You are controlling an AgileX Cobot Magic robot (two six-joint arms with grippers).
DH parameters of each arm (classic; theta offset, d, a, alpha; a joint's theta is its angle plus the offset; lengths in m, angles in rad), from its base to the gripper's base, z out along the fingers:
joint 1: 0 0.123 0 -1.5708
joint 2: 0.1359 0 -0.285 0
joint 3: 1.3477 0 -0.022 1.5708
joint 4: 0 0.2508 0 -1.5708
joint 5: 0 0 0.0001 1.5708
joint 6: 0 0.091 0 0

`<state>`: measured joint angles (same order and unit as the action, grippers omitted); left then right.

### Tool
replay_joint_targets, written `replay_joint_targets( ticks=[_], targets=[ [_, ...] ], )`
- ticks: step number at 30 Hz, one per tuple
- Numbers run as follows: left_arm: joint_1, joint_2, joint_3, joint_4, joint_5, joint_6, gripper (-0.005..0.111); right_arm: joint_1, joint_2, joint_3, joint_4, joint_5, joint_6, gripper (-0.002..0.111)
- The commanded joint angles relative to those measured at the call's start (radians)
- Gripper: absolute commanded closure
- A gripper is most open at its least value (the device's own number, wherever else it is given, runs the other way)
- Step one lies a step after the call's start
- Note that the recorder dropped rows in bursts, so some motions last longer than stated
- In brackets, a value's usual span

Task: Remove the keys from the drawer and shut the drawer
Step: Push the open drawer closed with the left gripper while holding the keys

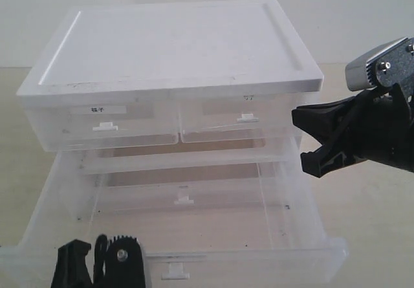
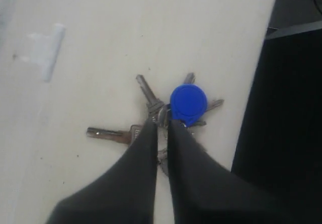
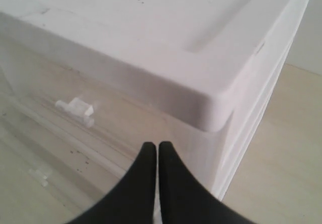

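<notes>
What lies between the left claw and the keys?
Nothing: in the left wrist view the left claw meets the keys at their ring; whether it grips them is unclear.

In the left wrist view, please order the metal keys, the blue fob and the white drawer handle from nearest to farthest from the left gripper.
1. Metal keys: their heads meet right at the fingertips of the left gripper.
2. Blue fob: just beyond the fingertips, beside the keys.
3. White drawer handle: far off across the pale surface.
</notes>
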<state>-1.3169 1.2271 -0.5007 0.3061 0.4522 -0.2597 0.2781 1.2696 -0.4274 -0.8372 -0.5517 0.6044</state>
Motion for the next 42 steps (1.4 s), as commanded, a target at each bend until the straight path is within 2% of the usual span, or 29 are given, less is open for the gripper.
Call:
replay_joint_targets(
  ticks=[1, 3, 9, 13, 15, 16, 18, 25, 32, 35, 42],
  targets=[
    [-0.025, 0.026, 0.031, 0.048, -0.03, -0.078, 0.102, -0.008, -0.001, -0.003, -0.006, 0.0, 0.0, 0.108],
    [-0.013, 0.057, 0.049, 0.164, -0.035, -0.205, 0.102, -0.008, -0.001, -0.003, -0.007, -0.001, 0.0, 0.108],
    [0.009, 0.113, 0.071, 0.645, -0.015, -0.686, 0.102, -0.008, -0.001, -0.003, -0.036, -0.001, 0.028, 0.108],
    [0.009, 0.098, 0.069, 0.781, -0.013, -0.789, 0.102, -0.008, -0.001, -0.003, -0.036, -0.005, 0.028, 0.108],
    [0.009, 0.093, 0.069, 0.885, 0.03, -0.874, 0.102, -0.008, -0.001, -0.003, -0.036, -0.011, 0.028, 0.108],
    [0.009, 0.096, 0.069, 0.934, 0.095, -0.94, 0.102, -0.008, -0.001, -0.003, -0.036, -0.012, 0.028, 0.108],
    [0.009, 0.096, 0.069, 0.974, 0.154, -0.983, 0.102, -0.008, -0.001, -0.003, -0.036, -0.012, 0.028, 0.108],
    [0.019, 0.096, 0.069, 1.222, 0.154, -1.193, 0.102, -0.008, -0.001, -0.003, -0.045, -0.01, 0.035, 0.108],
    [0.173, 0.096, 0.069, 1.34, 0.14, -1.27, 0.102, -0.008, -0.001, -0.003, -0.049, -0.012, 0.039, 0.108],
    [0.196, 0.096, 0.069, 1.436, 0.135, -1.349, 0.102, -0.008, -0.001, -0.003, -0.049, -0.012, 0.039, 0.108],
    [0.249, 0.096, 0.062, 1.438, 0.12, -1.393, 0.102, -0.008, -0.001, -0.003, -0.054, -0.012, 0.039, 0.108]
  ],
)
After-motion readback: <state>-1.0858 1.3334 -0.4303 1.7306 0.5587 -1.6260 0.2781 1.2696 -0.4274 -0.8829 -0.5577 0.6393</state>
